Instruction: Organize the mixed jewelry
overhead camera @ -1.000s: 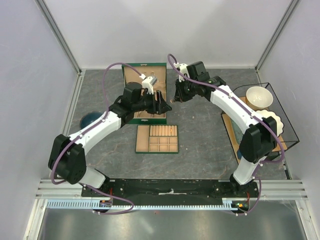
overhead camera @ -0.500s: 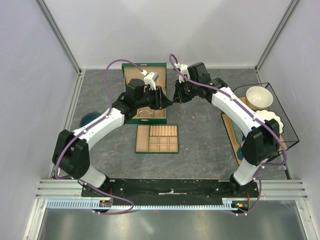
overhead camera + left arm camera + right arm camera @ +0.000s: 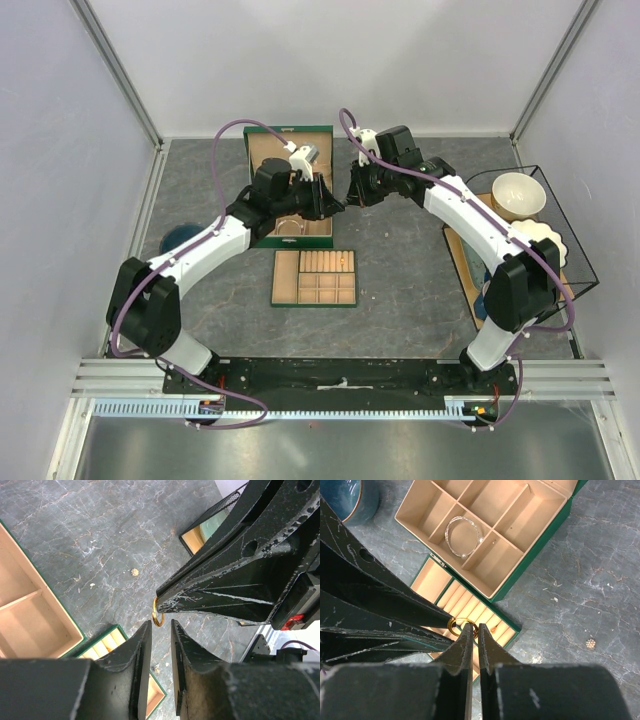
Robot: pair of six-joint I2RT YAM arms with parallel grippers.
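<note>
My right gripper (image 3: 475,626) is shut on a small gold ring (image 3: 456,625) and holds it in the air above the bare table behind the tan compartmented tray (image 3: 514,628). My left gripper (image 3: 160,624) faces it tip to tip, jaws a little apart, with the ring (image 3: 157,618) just ahead of its tips, not between them. In the top view both grippers, left (image 3: 337,205) and right (image 3: 349,202), meet right of the green box (image 3: 290,135). A thin silver bangle (image 3: 462,536) lies in a box compartment. A tiny gold piece (image 3: 493,628) sits in the tray's slots.
Small pale studs lie on the grey table (image 3: 590,643) (image 3: 134,572). A blue bowl (image 3: 180,238) is at the left. A wire basket (image 3: 575,262) with a white bowl (image 3: 518,193) stands at the right. The tray (image 3: 313,277) lies in front of the box.
My left gripper has barely moved, and its tips still face my right gripper's. The right gripper has barely moved and still holds the ring.
</note>
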